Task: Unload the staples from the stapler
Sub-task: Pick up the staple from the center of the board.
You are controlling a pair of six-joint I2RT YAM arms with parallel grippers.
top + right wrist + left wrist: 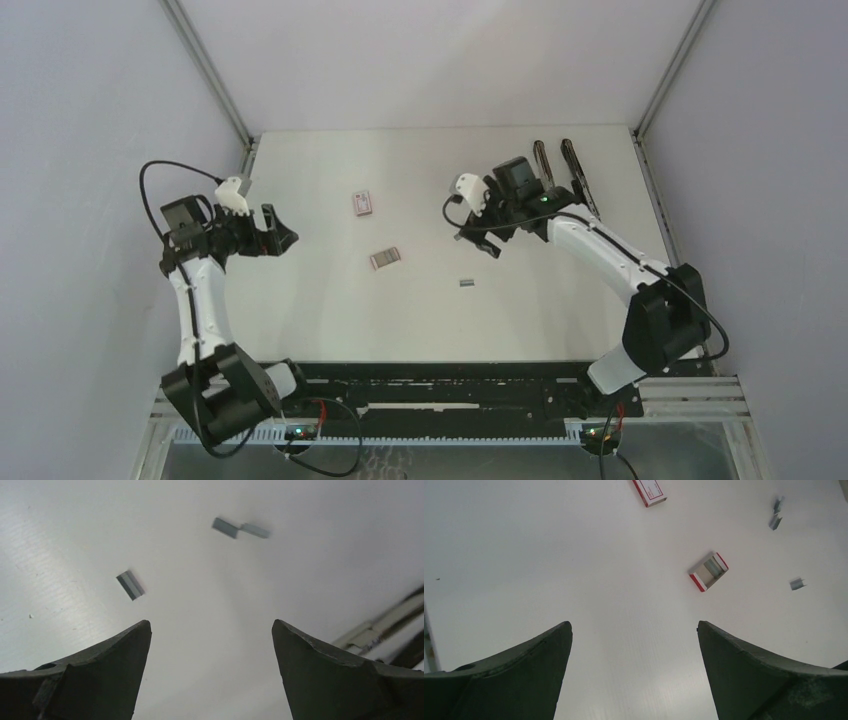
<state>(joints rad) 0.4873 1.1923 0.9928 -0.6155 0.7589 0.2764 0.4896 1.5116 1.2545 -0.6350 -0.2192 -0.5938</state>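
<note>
The black stapler lies opened out at the back right of the table, and part of it shows at the right edge of the right wrist view. A short silvery staple strip lies loose at mid-table. In the right wrist view one strip lies left of the fingers and two more lie farther off. The left wrist view shows loose strips at the right. My right gripper is open and empty, left of the stapler. My left gripper is open and empty at the left.
A closed white-and-red box lies at centre back. An open white-and-red box lies nearer mid-table. Grey walls stand on both sides and behind the white table.
</note>
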